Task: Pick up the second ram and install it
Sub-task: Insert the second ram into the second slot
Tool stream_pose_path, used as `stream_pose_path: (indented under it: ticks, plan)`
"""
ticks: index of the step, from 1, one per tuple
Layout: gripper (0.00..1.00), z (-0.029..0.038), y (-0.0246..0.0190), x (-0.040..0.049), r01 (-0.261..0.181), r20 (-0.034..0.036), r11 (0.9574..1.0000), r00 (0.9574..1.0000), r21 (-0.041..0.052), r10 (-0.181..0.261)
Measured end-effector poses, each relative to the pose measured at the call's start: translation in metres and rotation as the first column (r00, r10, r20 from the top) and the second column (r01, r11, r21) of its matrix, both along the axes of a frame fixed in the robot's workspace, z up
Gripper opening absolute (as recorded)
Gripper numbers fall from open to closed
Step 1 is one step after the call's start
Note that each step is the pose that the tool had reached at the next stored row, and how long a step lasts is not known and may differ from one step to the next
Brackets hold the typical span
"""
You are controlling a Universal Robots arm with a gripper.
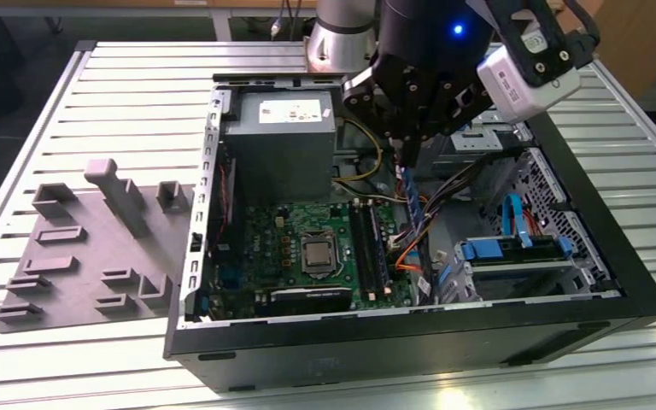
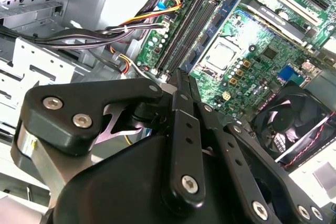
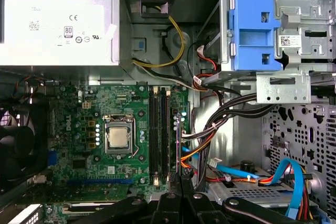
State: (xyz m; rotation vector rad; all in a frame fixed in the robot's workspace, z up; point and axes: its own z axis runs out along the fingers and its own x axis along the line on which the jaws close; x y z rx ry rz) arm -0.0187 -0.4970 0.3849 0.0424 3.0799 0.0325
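The memory stick point(image 1: 412, 190) is clamped edge-down in the gripper point(image 1: 410, 162), which is pointed straight down into the open computer case point(image 1: 635, 290), with the motherboard point(image 1: 266, 239) below.

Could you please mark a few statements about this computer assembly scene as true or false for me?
1. The gripper grips the second ram over the open computer case. True.
2. The grey holder tray lies inside the case. False: it lies on the table, to the exterior view's left of the case.
3. The ram is seated in a slot of the green motherboard. False: the jaws hold it, apart from the long black slots.
4. The processor on the motherboard is bare, with no cooler over it. True.
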Motion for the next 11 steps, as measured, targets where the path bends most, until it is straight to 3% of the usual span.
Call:
stream_pose_path:
  ticks: [11]
  plan:
    - [0.12, -0.0026, 0.0000, -0.0009, 0.000, 0.0002, 1.0000, 1.0000, -0.0001, 0.000]
